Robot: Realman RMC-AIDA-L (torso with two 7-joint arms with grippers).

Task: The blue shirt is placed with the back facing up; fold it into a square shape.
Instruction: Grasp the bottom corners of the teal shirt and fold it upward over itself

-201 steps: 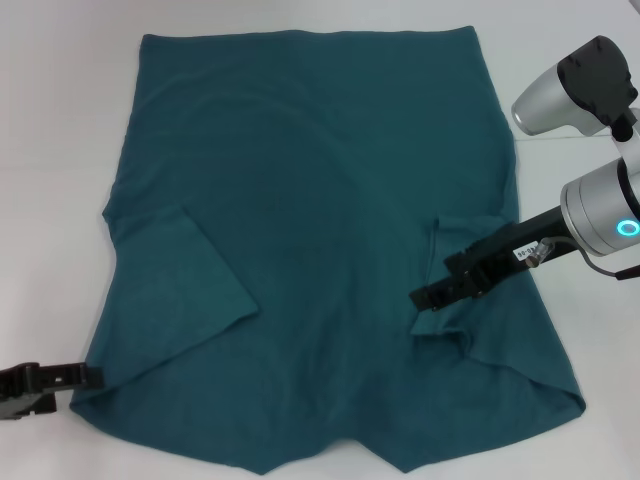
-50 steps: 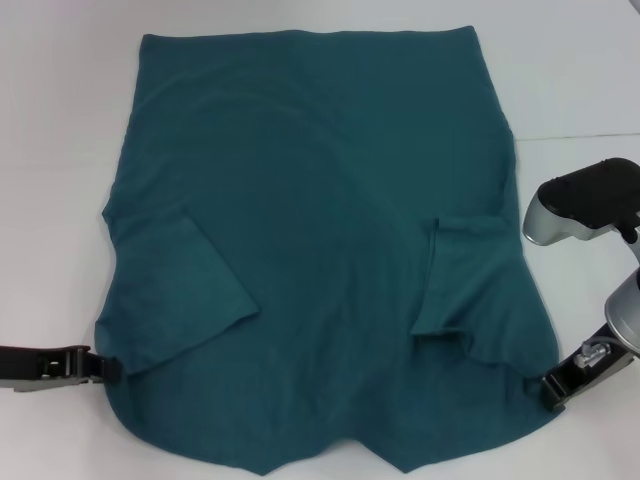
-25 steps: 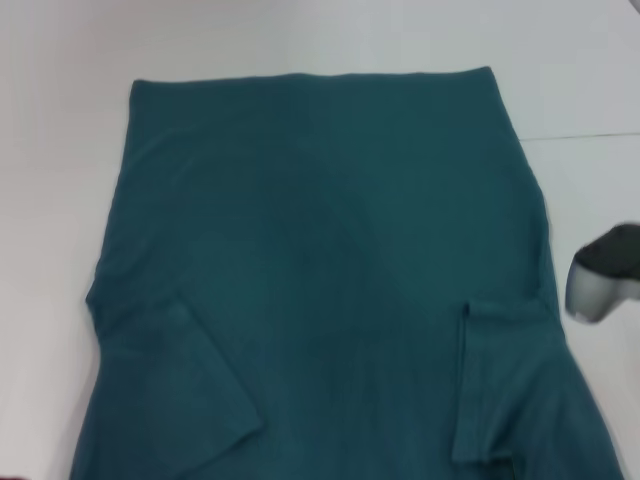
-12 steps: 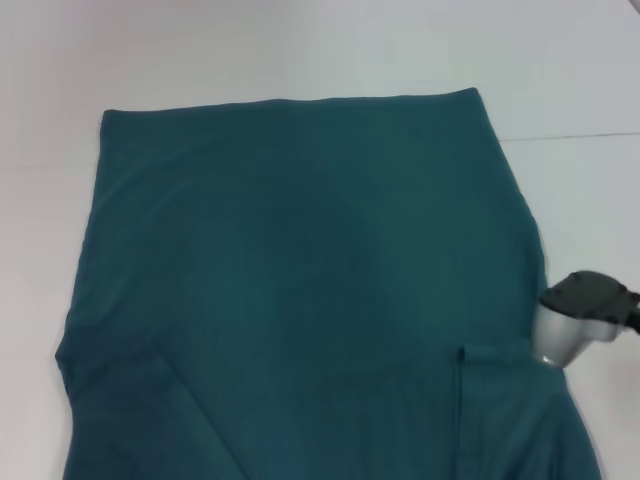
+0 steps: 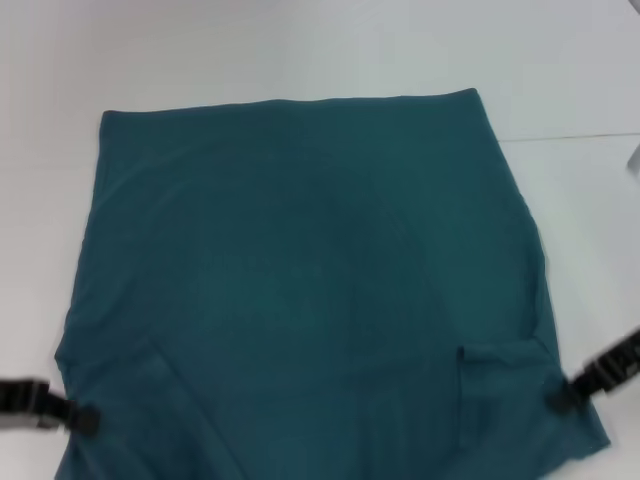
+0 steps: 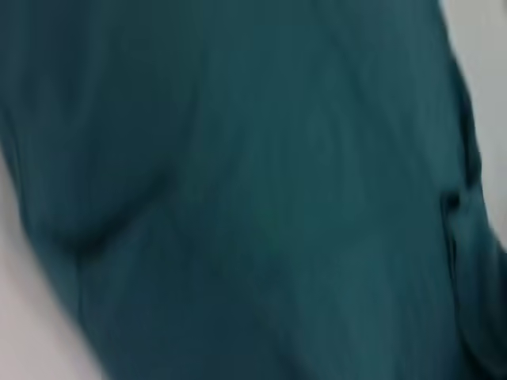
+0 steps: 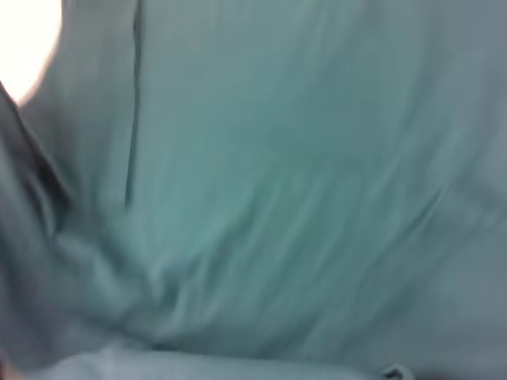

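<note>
The blue shirt [image 5: 300, 260] lies back up on the white table [image 5: 300, 45], its hem at the far side. Both sleeves are folded inward, and the right sleeve's edge [image 5: 463, 352] shows near the bottom. My left gripper [image 5: 88, 420] is at the shirt's near left edge and my right gripper [image 5: 556, 399] is at its near right edge. Each is closed on the cloth there. The teal cloth fills the left wrist view [image 6: 253, 190] and the right wrist view [image 7: 277, 174]. The shirt's nearest part is out of view.
Bare white table surrounds the shirt on the far side and on both sides. A thin line [image 5: 570, 136] crosses the table at the right.
The view has shifted, so the shirt sits lower in the picture. Both grippers have come back into view at the shirt's side edges, closer to the sleeves than 2 s ago. The grey arm part on the right is gone.
</note>
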